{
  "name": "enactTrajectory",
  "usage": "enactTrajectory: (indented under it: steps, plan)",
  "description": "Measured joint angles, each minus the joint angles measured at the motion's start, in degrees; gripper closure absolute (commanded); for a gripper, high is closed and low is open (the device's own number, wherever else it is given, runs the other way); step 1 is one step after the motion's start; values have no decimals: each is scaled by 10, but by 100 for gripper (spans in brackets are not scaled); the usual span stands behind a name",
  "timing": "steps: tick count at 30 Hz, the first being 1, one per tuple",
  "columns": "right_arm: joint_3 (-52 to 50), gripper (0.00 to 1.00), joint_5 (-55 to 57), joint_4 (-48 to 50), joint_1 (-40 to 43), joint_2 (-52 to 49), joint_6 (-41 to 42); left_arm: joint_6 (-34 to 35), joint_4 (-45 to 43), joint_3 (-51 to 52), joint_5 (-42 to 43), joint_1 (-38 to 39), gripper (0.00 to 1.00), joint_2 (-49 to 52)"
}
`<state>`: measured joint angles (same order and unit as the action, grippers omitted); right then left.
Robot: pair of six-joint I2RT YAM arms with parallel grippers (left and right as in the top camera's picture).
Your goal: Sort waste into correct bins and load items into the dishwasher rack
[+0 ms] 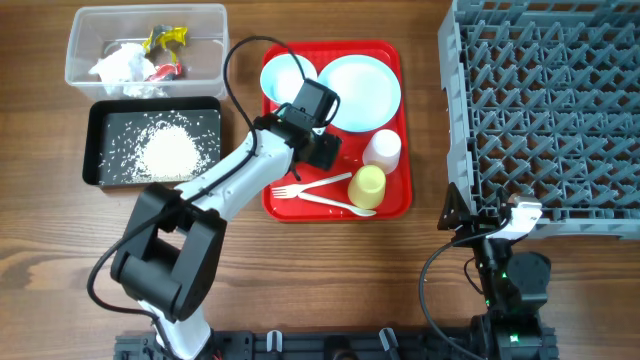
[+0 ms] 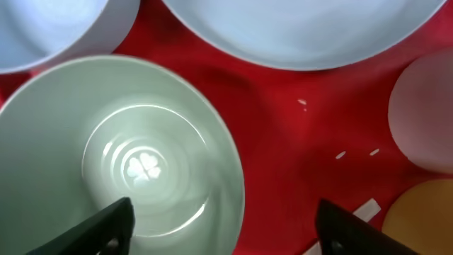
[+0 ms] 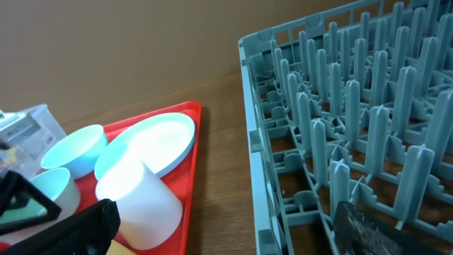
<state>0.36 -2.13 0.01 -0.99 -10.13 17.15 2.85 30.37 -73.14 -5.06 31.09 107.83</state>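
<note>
Waste looks sorted, crumpled white tissue (image 1: 118, 68) in the clear plastic tub (image 1: 205, 55), rice-like grains (image 1: 170, 150) in the matte black tub (image 1: 93, 140), yet the grey-blue pegged rack (image 1: 540, 100) holds nothing, right gripper (image 3: 226, 234) spread beside it, left gripper (image 2: 225, 227) spread over a pale green bowl (image 2: 127, 142) on the red tray (image 1: 400, 195).

Plain brown wood-grain table (image 1: 40, 250) here. Sitting right on it: a clear tub (image 1: 205, 50) back left, a black tub (image 1: 92, 140) just beside it on the robot's side, a red tray (image 1: 395, 195) mid-table, and a big grey-blue rack (image 1: 540, 100) on the right.
</note>
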Motion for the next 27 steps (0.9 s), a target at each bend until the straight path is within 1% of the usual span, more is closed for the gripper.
enactTrajectory:
  steps: [2, 5, 8, 9, 11, 13, 16, 18, 21, 23, 27]
  plan:
    - [0, 0, 0, 0, 0, 0, 33, 48, 32, -4, 9, -3, 0, -25]
    - [0, 0, -37, 6, 0, 0, 75, 80, 55, -16, 19, -21, 0, -101]
    - [5, 0, -98, 0, 0, 0, 86, 96, 77, -32, 21, -58, 0, -205]
    - [16, 0, -118, -15, 0, -1, 83, 99, 88, -37, 21, -73, 0, -239]
    - [52, 0, -137, -53, 0, -7, 71, 101, 106, -41, 21, -94, 0, -273]
    - [123, 0, -149, -99, 0, -32, 47, 104, 132, -41, 21, -117, 0, -294]
    - [272, 0, -159, -174, 0, -118, 2, 104, 164, -41, 22, -146, 0, -296]
    - [382, 0, -164, -228, 0, -208, -21, 104, 188, -40, 21, -162, 0, -295]
    - [547, 0, -181, -335, 0, -352, -48, 104, 204, -40, 21, -180, 0, -295]
    - [677, 0, -194, -437, -2, -469, -68, 104, 209, -40, 21, -188, 0, -295]
    - [874, 0, -198, -591, -36, -662, -111, 104, 211, -40, 21, -190, 0, -295]
